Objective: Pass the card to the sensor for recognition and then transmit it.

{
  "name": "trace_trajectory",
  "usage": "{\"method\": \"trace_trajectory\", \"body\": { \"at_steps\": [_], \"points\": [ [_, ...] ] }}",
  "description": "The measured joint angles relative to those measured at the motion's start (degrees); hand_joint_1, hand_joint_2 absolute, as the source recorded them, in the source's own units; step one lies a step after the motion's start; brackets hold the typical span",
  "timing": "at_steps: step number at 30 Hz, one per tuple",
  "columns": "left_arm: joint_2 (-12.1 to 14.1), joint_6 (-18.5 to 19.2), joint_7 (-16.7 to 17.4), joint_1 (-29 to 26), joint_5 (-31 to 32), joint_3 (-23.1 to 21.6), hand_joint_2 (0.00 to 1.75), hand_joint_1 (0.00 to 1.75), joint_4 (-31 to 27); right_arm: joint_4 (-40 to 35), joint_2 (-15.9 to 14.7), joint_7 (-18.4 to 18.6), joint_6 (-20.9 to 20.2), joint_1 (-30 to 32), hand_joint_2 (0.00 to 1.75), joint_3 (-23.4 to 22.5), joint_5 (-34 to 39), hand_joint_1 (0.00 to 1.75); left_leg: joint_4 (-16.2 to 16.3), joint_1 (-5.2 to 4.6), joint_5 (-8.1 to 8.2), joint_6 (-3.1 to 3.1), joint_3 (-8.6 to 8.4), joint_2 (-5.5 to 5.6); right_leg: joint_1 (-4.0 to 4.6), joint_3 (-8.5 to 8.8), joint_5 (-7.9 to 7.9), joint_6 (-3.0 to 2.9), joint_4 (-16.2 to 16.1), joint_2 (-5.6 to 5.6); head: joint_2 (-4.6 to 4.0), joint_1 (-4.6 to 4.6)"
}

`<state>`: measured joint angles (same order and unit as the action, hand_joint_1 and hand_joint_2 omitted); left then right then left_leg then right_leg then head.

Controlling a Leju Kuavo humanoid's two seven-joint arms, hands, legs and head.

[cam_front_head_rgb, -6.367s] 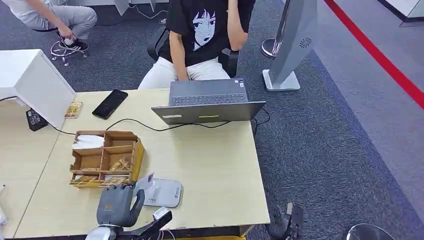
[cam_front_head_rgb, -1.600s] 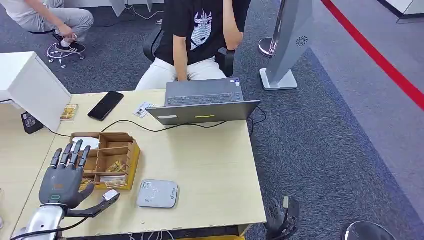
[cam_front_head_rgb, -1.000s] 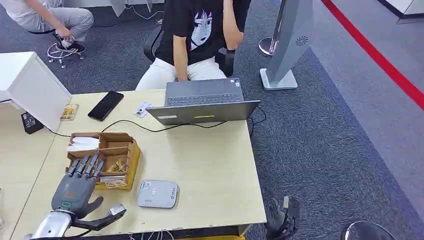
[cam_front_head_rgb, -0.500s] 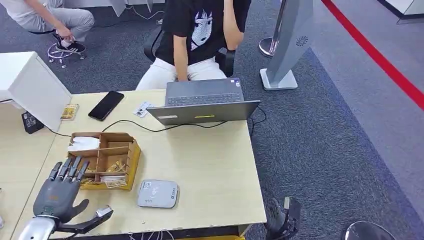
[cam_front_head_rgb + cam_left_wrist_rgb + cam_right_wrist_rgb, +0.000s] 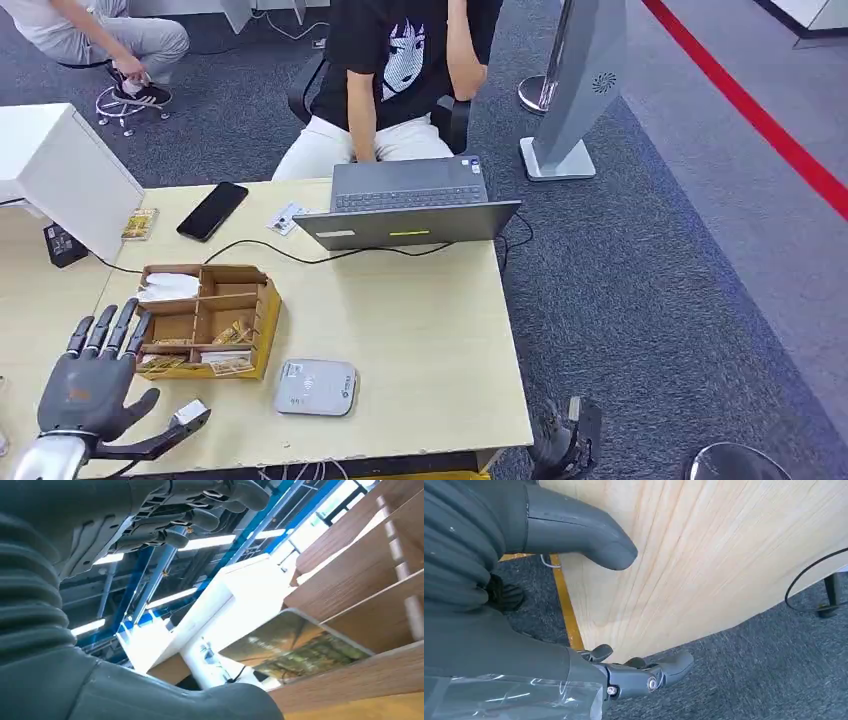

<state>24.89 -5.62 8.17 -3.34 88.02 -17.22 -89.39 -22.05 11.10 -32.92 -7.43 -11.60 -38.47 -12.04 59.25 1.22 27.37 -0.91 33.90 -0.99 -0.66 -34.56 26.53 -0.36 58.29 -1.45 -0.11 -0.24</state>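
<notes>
My left hand (image 5: 88, 388) hovers over the near left part of the table, fingers spread and nothing in it, just left of the wooden card box (image 5: 262, 312). A white card (image 5: 288, 218) lies flat on the table beside the laptop's left corner. The grey sensor pad (image 5: 316, 387) sits near the front edge, right of the hand. In the left wrist view my left hand (image 5: 125, 525) is open before the box (image 5: 360, 580), where a gold-green card (image 5: 300, 647) stands in a slot. My right hand (image 5: 514, 605) hangs by the table edge, thumb and fingers apart, empty.
A person sits behind the open laptop (image 5: 410, 205). A black phone (image 5: 212, 210), a small card stack (image 5: 138, 222) and a white box (image 5: 60, 170) occupy the far left. A black cable (image 5: 260, 250) crosses the table. Another person sits at the far left.
Earlier my left hand held a card over the sensor; now the card lies by the laptop. Over the last second the empty hand has drawn left, away from the box and sensor.
</notes>
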Motion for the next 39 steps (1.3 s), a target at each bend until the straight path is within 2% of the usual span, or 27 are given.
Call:
{"method": "trace_trajectory", "body": {
  "at_steps": [13,23,32,39],
  "points": [
    [-1.29,-0.57,-0.44,-0.54,0.00,2.78,1.75,0.00,2.49,-0.02,0.00,0.02,-0.09,0.01,1.75,0.00,-0.37,0.00,0.00,0.00,0.00,0.00,0.01,0.00,0.00,0.00,0.00,0.00,0.00,0.00,0.00,-0.02],
    [-3.28,-0.83,-1.73,-0.56,0.00,7.10,1.75,0.00,3.04,-0.02,0.00,0.02,-0.28,0.02,1.75,0.00,-0.44,0.00,0.00,0.00,0.00,0.00,0.00,0.00,0.00,0.00,0.00,0.00,0.00,0.00,0.00,-0.02],
    [-6.91,-2.16,-1.70,1.77,0.00,7.85,1.75,0.00,5.79,-0.02,0.00,0.35,-0.37,-0.01,1.75,0.04,-0.61,0.00,0.00,0.00,0.00,0.00,0.00,0.00,0.00,0.00,0.00,0.00,-0.01,0.00,0.00,-0.02],
    [-8.55,-2.80,-2.08,2.68,0.00,7.98,1.75,0.00,8.17,-0.02,0.02,0.37,-0.44,-0.01,1.75,0.15,-0.87,0.00,0.00,0.00,0.00,0.00,0.00,-0.01,0.00,-0.01,0.00,0.00,0.00,-0.01,0.00,0.00]
  ]
}}
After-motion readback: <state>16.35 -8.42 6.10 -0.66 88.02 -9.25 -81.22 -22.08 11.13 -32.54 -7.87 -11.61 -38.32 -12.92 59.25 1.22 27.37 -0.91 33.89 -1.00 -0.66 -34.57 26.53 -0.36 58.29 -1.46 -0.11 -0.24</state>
